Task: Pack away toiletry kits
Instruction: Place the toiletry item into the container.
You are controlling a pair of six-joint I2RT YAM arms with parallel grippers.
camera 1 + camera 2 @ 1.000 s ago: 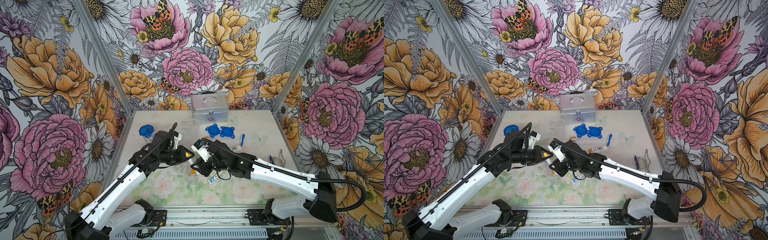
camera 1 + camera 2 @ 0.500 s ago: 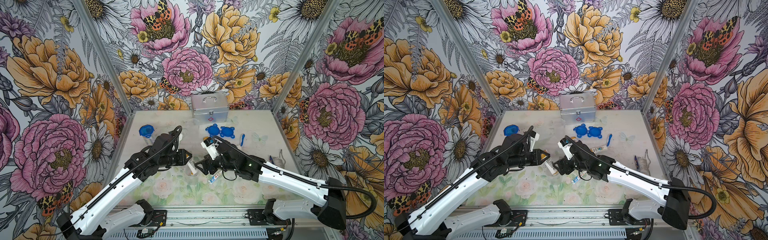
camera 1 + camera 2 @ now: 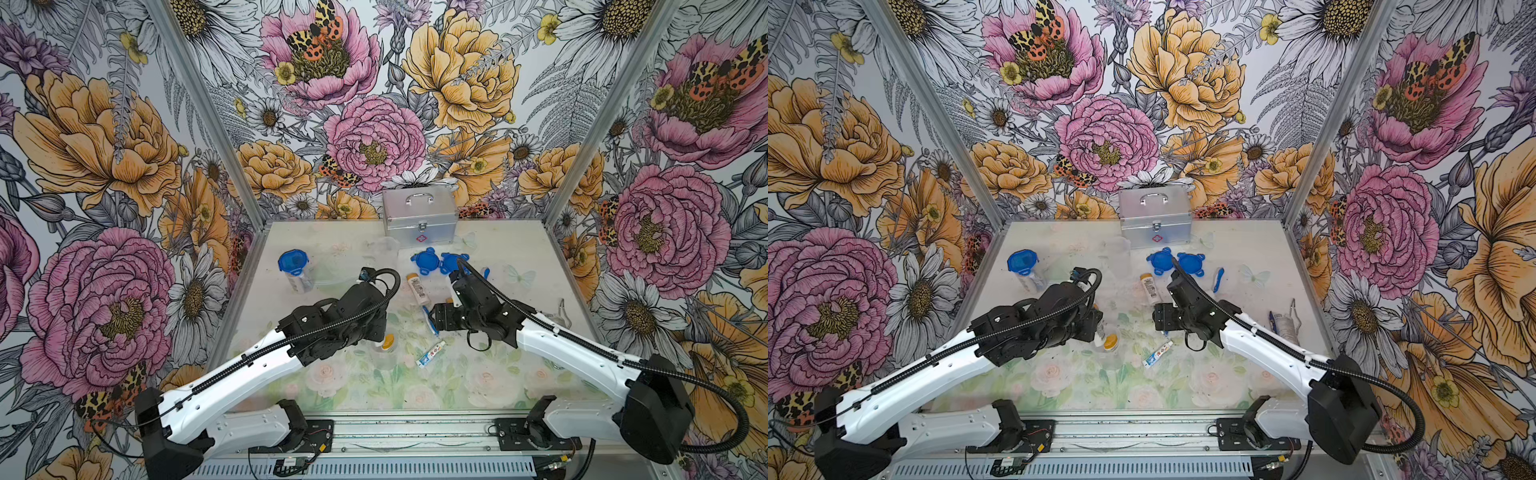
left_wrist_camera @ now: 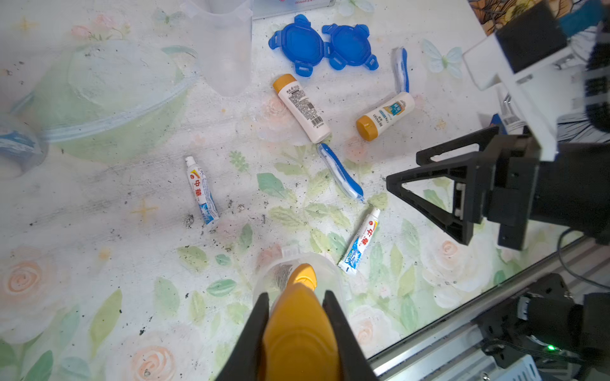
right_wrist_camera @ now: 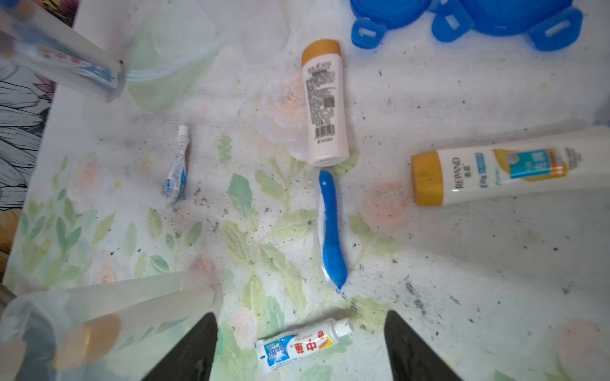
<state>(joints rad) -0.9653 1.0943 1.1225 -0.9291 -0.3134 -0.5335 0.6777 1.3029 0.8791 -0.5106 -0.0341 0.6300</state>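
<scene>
Right gripper [image 5: 300,316] retreated, jaws apart (empty); left gripper [image 4: 295,294] clamps bottle [image 4: 298,333], cap up

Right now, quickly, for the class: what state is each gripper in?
Left gripper: closed on a yellow-capped bottle.
Right gripper: open, holding nothing.

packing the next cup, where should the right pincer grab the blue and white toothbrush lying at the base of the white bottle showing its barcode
Grip the wrapped blue and white toothbrush mid-handle, coming straight down from above. It lies flat on the floral tabletop, long and narrow, its length crosswise to the open right pincer's closing line, so the fingers should straddle its narrow width without turning.
</scene>
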